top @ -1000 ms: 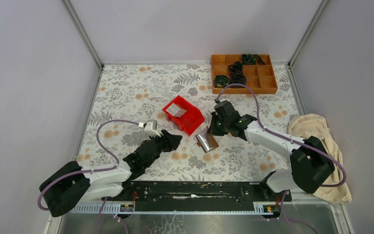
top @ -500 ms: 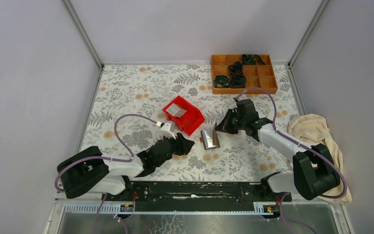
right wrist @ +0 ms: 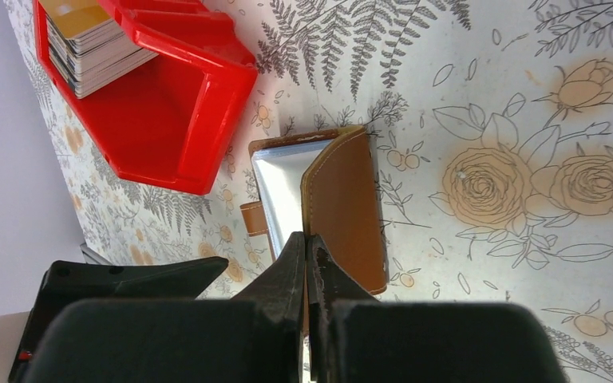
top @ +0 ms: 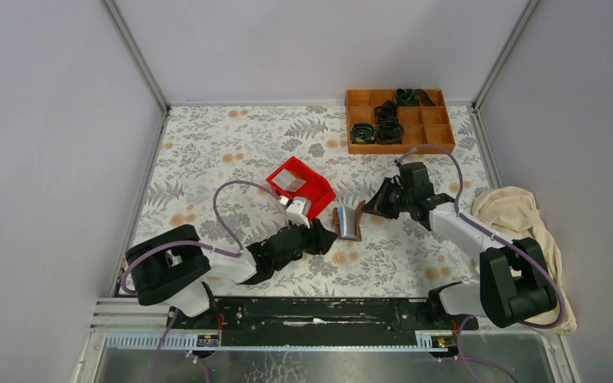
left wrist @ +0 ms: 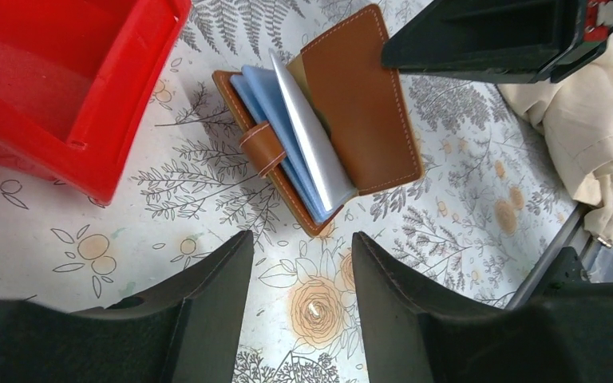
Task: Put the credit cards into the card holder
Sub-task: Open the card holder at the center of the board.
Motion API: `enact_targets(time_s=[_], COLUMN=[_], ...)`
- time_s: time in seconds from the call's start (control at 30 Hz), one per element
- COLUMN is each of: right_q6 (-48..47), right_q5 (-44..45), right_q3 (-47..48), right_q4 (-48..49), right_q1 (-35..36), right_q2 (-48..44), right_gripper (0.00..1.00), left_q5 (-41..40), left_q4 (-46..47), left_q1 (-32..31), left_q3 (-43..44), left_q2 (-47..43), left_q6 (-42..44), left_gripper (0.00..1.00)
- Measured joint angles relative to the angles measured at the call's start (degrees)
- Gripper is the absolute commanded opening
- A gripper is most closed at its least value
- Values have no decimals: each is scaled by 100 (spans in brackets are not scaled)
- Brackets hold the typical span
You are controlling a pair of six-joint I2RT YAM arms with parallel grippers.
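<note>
1. The left gripper (left wrist: 302, 243) hangs low over the floral table (top: 207, 144) with its fingers spread and nothing between them.
2. Just past its fingertips lies the card holder (left wrist: 367, 104). It is open, with the brown cover tilted up on the far right side and the blue inner leaves fanned out.
3. A short brown strap (left wrist: 262, 148) curls over the holder's edge, ahead and slightly left of that gripper's gap.
4. One silvery-grey leaf (left wrist: 311, 136) stands up among the blue ones, but I cannot tell whether it is a card or a pocket.
5. The right gripper (right wrist: 307, 243) has its fingers pressed tight together, with the tips right at the edge of the brown cover. Whether any leather is caught between them, I cannot tell.
6. From the right wrist, the holder sits directly ahead of the tips, its pale inside showing to the left of the cover.
7. The credit cards (right wrist: 96, 44) are stacked in the red bin (right wrist: 207, 136) with a gold-tan one on top. They are far ahead and to the left of the right gripper, beyond the holder.
8. For the left gripper the bin is ahead and to the left, near the holder but apart from it.
9. From overhead, the two grippers point at each other with the holder between their tips.
10. A cream cloth (top: 519, 215) lies bunched behind the right gripper, beside its arm.
11. An orange tray (top: 439, 148) sits well apart at the table's far side.
</note>
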Motion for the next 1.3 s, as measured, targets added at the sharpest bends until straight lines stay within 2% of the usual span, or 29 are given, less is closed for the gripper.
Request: enact_targets(time_s=[0.57, 1.3], right_q6=[-306, -664], right_q5=[-15, -13], right_q3=[-107, -284], right_q4=[-9, -225], right_q1=[-297, -570], right_q2=[-4, 175], right_gripper=[0, 0], left_q5=[-424, -1224], left_q4=[-28, 37], left_q1=[-48, -52], left_q3=[595, 734], left_q2=[828, 1075], left_q6=[90, 94], left_gripper=[56, 56])
